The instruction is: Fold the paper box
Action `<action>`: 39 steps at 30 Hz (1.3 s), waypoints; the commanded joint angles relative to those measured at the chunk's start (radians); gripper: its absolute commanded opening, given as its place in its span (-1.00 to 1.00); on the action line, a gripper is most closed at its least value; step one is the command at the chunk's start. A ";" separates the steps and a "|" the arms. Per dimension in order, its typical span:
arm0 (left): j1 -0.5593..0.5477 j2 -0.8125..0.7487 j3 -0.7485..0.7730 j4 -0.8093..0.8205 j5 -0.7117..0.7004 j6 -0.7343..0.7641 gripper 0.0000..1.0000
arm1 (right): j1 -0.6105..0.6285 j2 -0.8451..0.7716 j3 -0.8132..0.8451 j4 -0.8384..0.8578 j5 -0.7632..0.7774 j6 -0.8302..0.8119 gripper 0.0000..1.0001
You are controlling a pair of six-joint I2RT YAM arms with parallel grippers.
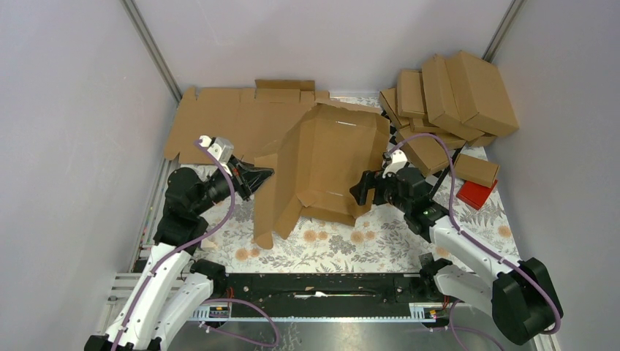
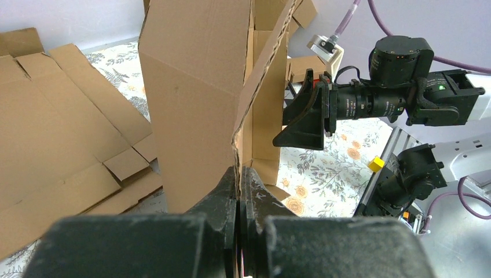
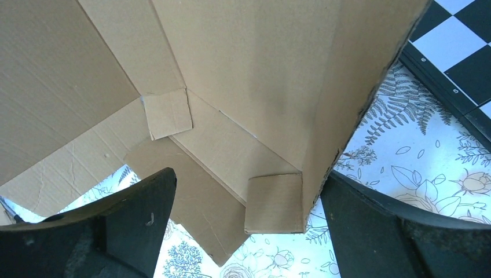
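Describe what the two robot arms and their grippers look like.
The left arm and right arm both have white links and bulky black joints. A purple cable loops along each. The left gripper and right gripper have black, wedge-shaped fingers. A small green light glows near the right arm's wrist.

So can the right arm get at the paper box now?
Probably yes: the right gripper stands open astride a wall of the paper box, nothing in between; the left gripper pinches another edge.
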 commanded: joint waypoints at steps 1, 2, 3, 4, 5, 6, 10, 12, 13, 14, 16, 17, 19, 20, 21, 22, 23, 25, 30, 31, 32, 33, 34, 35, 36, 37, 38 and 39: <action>-0.003 0.002 0.031 0.000 0.038 0.002 -1.00 | 0.007 0.004 0.001 -0.008 -0.060 -0.002 0.99; -0.003 0.000 0.028 0.001 0.039 0.001 -1.00 | 0.008 0.005 -0.002 -0.011 -0.067 0.005 0.99; -0.003 0.000 0.026 0.003 0.038 0.000 -1.00 | 0.008 0.005 -0.007 -0.012 -0.076 0.010 0.99; -0.003 -0.001 0.026 0.004 0.040 -0.001 -1.00 | 0.007 0.002 -0.015 -0.014 -0.083 0.014 0.99; -0.003 -0.002 0.024 0.003 0.044 -0.002 -1.00 | 0.008 0.000 -0.023 -0.014 -0.087 0.018 0.99; -0.003 -0.003 0.024 0.003 0.046 -0.002 -1.00 | 0.008 -0.002 -0.033 -0.013 -0.085 0.019 0.99; -0.003 -0.004 0.020 0.017 0.050 -0.010 -1.00 | 0.008 -0.001 -0.057 -0.013 -0.043 0.014 0.99; -0.003 -0.005 0.017 0.028 0.048 -0.018 -1.00 | 0.008 0.007 -0.054 -0.013 -0.045 0.005 0.99; -0.003 -0.004 0.018 0.031 0.050 -0.021 -1.00 | 0.008 0.011 -0.051 -0.013 -0.051 0.001 0.99; -0.003 -0.001 0.021 0.032 0.052 -0.023 -1.00 | 0.008 0.017 -0.049 -0.014 -0.062 -0.004 0.99; -0.003 0.005 0.026 0.032 0.057 -0.025 -1.00 | 0.008 0.015 -0.046 -0.013 -0.085 -0.012 0.99; -0.003 0.007 0.029 0.032 0.060 -0.027 -1.00 | 0.008 0.013 -0.045 -0.013 -0.095 -0.016 0.99; -0.003 0.009 0.030 0.031 0.061 -0.027 -1.00 | 0.008 0.012 -0.046 -0.013 -0.124 -0.029 0.99; -0.002 0.011 0.031 0.032 0.062 -0.026 -1.00 | 0.008 0.013 -0.047 -0.012 -0.137 -0.035 0.99; -0.002 0.012 0.031 0.032 0.062 -0.026 -1.00 | 0.008 0.016 -0.049 -0.008 -0.151 -0.039 0.99; -0.003 0.014 0.032 0.031 0.063 -0.027 -1.00 | 0.008 0.020 -0.053 -0.003 -0.166 -0.039 0.99; -0.003 0.016 0.034 0.031 0.064 -0.028 -1.00 | 0.008 0.024 -0.058 0.007 -0.179 -0.037 0.99; -0.002 0.022 0.038 0.031 0.065 -0.033 -1.00 | 0.008 0.039 -0.062 0.015 -0.189 -0.027 0.99; -0.003 0.024 0.037 0.077 0.084 -0.080 -1.00 | 0.014 0.079 -0.042 -0.003 -0.208 -0.008 0.99; -0.003 0.024 0.035 0.088 0.088 -0.090 -1.00 | 0.021 0.085 -0.040 -0.003 -0.211 -0.005 0.99; -0.003 0.025 0.032 0.096 0.090 -0.097 -1.00 | 0.028 0.088 -0.035 -0.003 -0.210 -0.008 0.99; -0.003 0.026 0.031 0.103 0.091 -0.102 -1.00 | 0.037 0.092 -0.032 -0.004 -0.205 -0.012 0.99; -0.003 0.029 0.030 0.108 0.092 -0.106 -1.00 | 0.045 0.095 -0.027 -0.009 -0.191 -0.021 0.99; -0.003 0.033 0.030 0.109 0.092 -0.109 -1.00 | 0.051 0.094 -0.023 -0.016 -0.174 -0.034 0.99; -0.003 0.039 0.032 0.108 0.093 -0.111 -1.00 | 0.056 0.095 -0.022 -0.022 -0.168 -0.049 0.99; -0.003 0.044 0.035 0.109 0.093 -0.113 -1.00 | 0.060 0.094 -0.022 -0.023 -0.163 -0.058 0.99; -0.003 0.049 0.038 0.108 0.093 -0.116 -1.00 | 0.065 0.094 -0.022 -0.020 -0.160 -0.062 0.99; -0.002 0.053 0.041 0.109 0.095 -0.120 -1.00 | 0.070 0.092 -0.024 -0.014 -0.161 -0.064 0.99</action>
